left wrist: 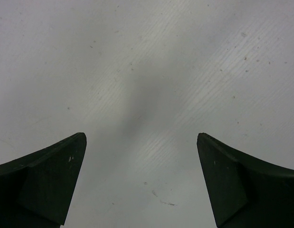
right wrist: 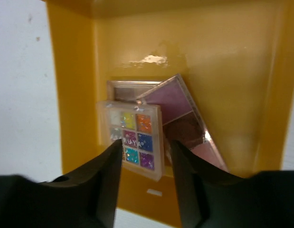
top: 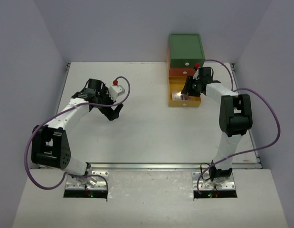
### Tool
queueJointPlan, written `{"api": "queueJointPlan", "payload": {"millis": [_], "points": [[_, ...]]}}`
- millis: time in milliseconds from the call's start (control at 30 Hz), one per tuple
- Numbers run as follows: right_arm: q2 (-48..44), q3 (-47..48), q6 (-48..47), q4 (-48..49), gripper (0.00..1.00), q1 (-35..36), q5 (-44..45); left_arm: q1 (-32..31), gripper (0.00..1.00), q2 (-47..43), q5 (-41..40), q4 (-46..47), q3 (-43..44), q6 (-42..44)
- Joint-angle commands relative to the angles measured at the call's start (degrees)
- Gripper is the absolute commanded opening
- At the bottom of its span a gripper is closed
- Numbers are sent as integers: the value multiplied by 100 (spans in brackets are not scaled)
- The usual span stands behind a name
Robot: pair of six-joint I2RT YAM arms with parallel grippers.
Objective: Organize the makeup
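We look down on a white bench [top: 151, 133] closed in by pale lilac walls [top: 37, 42] on the left, far and right sides. Two white and black arms stand at its near edge, trailing purple cables [top: 28, 156].

At the far right sits a drawer chest [top: 184, 50], green on top, orange below. Its yellow drawer [top: 174, 95] is pulled out toward us.

The right tool [top: 187, 90] hangs over that drawer. Its wrist view shows the tool [right wrist: 146, 145] parted about halfway and holding nothing. The makeup we can see lies on the glossy drawer [right wrist: 71, 95] floor. It is three flat palettes in a loose stack. A clear-lidded palette [right wrist: 132, 135] of bright squares lies on top, its near edge at the gap between the fingers. A pink palette [right wrist: 177, 107] lies tilted beside it, and a third palette [right wrist: 120, 88] shows beneath.

The left tool [top: 116, 112] hangs over the bench's left half, well apart from the chest. Up close, this tool [left wrist: 141, 137] is spread wide and holds nothing. Below it the bench is bare, faintly scuffed and specked, with a soft shadow.
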Motion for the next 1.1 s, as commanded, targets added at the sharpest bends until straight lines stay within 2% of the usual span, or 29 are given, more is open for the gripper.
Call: {"api": "queueJointPlan", "payload": {"millis": [0,167,233,400,467,567,667,767,967,1067], "points": [[-191,420,-513,-385,55,-38,722,30,100,-200,209,-141,211,124],[-918,307,-808,-672,57,14,1068,32,100,-256,275,-256,209,120],[-1407,-340,-739,-518,57,217,1363,39,100,-291,296,-277,188,225],[-2831,-2373,-70,924,56,531,1666,269,100,-366,317,-221,106,292],[-3084,-3172,435,1401,53,524,1592,401,100,-377,424,-265,90,231],[-3294,-3746,1002,2014,50,524,1456,769,100,-441,535,-304,1,268],[-3156,-4200,1372,2461,49,524,1377,1234,100,-525,599,-220,-193,361],[-2767,-4219,1619,2810,49,516,1304,1403,100,-519,368,-72,-334,388],[-1560,-3507,2122,3081,48,414,1084,1436,100,-525,241,30,-458,473],[-1258,-3337,2328,3322,48,375,1133,1436,100,-493,179,113,-422,464]]}}
